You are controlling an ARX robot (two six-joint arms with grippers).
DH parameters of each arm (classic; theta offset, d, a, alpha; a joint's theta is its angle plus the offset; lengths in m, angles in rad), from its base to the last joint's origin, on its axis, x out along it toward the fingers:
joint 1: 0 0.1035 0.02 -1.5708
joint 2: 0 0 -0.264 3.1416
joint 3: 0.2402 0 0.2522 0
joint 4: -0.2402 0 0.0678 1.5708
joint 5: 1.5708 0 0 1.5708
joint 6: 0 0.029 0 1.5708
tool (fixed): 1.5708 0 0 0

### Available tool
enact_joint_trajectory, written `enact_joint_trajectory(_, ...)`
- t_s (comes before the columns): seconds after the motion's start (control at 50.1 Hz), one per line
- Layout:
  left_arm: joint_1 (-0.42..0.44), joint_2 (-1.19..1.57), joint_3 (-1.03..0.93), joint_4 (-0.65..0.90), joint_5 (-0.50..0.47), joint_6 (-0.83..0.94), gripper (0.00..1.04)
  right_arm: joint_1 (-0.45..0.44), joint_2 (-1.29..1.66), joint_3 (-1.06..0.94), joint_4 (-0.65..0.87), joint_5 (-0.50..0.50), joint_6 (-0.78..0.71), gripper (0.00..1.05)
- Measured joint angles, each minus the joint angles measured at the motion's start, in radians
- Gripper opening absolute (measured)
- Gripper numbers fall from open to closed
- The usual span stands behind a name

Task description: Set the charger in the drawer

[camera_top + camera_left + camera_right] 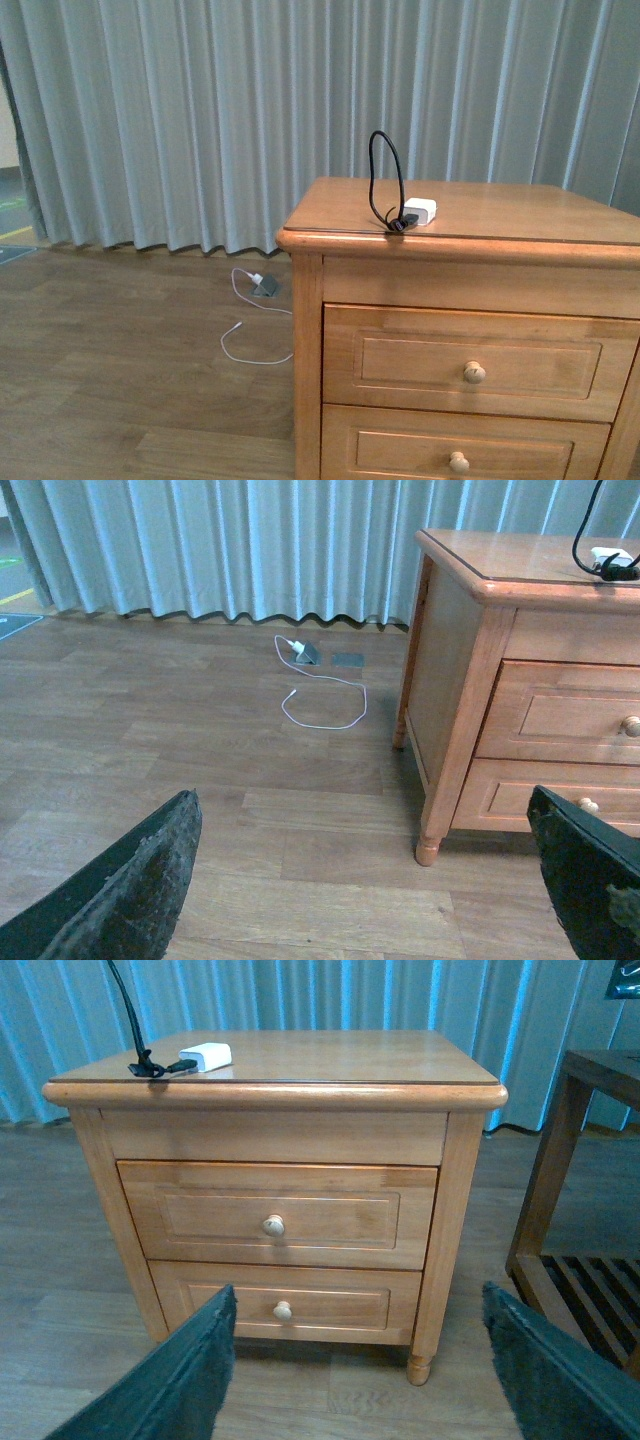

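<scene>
Front: charger (419, 211) lies on nightstand (530, 215) top, near its front-left corner; drawer (480, 362) just below the top, closed.
Left wrist: left gripper (360, 805) spread, empty, off nightstand's left side.
Right wrist: right gripper (357, 1300) spread, empty, facing nightstand front. Judgement: pinch knob (273, 1225) squarely, pull straight.

charger (420, 211) white, black cable | drawer (480, 363) honey-brown | knob (474, 373) pale

A white charger (419, 211) sits on top of a wooden nightstand (500, 205), near its front edge. A thin white cable (325, 727) lies on the floor (120, 380) beside the nightstand.
</scene>
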Motion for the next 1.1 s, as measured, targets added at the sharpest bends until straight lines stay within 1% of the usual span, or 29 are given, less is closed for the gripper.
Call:
enact_joint_trajectory(0.06,0.0,0.0,0.0,0.0,0.0,0.0,0.99,0.0,0.0,0.0,0.0,0.0,0.0,0.9)
enact_joint_trajectory(0.08,0.0,0.0,0.0,0.0,0.0,0.0,0.99,0.0,0.0,0.0,0.0,0.0,0.0,0.96)
enact_joint_trajectory(0.1,0.0,0.0,0.0,0.0,0.0,0.0,0.99,0.0,0.0,0.0,0.0,0.0,0.001,0.98)
enact_joint_trajectory(0.14,0.0,0.0,0.0,0.0,0.0,0.0,0.99,0.0,0.0,0.0,0.0,0.0,0.001,0.99)
enact_joint_trajectory(0.2,0.0,0.0,0.0,0.0,0.0,0.0,0.99,0.0,0.0,0.0,0.0,0.0,0.001,0.96)
enact_joint_trajectory(0.858,0.0,0.0,0.0,0.0,0.0,0.0,0.99,0.0,0.0,0.0,0.0,0.0,0.001,0.97)
enact_joint_trajectory(0.898,0.0,0.0,0.0,0.0,0.0,0.0,0.99,0.019,0.012,0.008,-0.031,0.066,-0.021,0.97)
enact_joint_trajectory(0.938,0.0,0.0,0.0,0.0,0.0,0.0,0.99,0.061,0.045,0.029,-0.093,0.172,-0.048,0.97)
enact_joint_trajectory(0.998,0.0,0.0,0.0,0.0,0.0,0.0,0.99,0.106,0.089,0.039,-0.128,0.266,-0.063,0.97)
enact_joint_trajectory(1.038,0.0,0.0,0.0,0.0,0.0,0.0,0.99,0.127,0.116,0.04,-0.134,0.29,-0.069,0.97)
enact_joint_trajectory(1.098,0.0,0.0,0.0,0.0,0.0,0.0,0.99,0.145,0.153,0.051,-0.132,0.292,-0.067,0.97)
